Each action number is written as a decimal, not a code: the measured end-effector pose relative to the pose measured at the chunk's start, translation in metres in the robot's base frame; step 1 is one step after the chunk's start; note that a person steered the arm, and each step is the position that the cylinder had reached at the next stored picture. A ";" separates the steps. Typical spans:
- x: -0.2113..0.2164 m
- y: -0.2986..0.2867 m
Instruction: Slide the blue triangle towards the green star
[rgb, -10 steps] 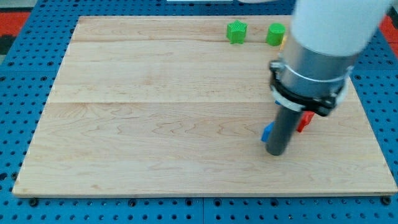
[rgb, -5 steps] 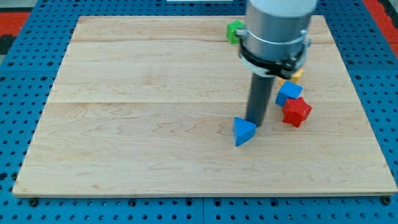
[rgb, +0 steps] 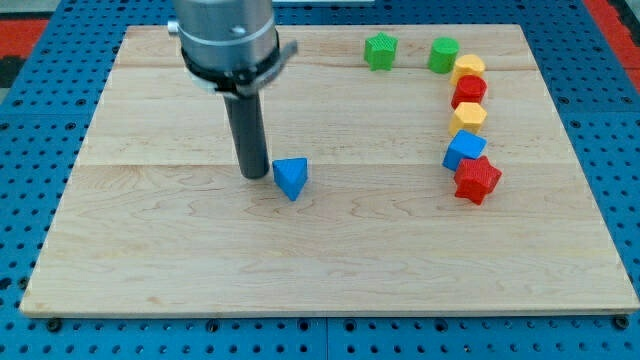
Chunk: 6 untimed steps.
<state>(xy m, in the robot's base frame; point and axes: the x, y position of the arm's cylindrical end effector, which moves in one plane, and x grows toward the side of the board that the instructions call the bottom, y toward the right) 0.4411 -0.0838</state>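
Dark rod, no jaws to open or close; my tip (rgb: 255, 176) sits at centre-left of the frame, just left of the blue triangle (rgb: 291, 177), maybe touching. Green star (rgb: 380, 50) is well apart at upper right, beside a green block (rgb: 444, 54) topping a curved column of yellow, red and blue blocks. Most of the slide looks left to do, likely up and right.

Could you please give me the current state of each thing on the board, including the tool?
my tip: on the board, just left of the blue triangle
blue triangle: alone mid-board, far from the green star
green star: near the view's top, untouched
green block: right of the star, apart from it
yellow blocks, red blocks, blue block: bunched in a column at the view's right
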 end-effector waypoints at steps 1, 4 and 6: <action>-0.018 -0.003; 0.086 0.002; 0.020 0.054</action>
<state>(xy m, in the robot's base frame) 0.4612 -0.0299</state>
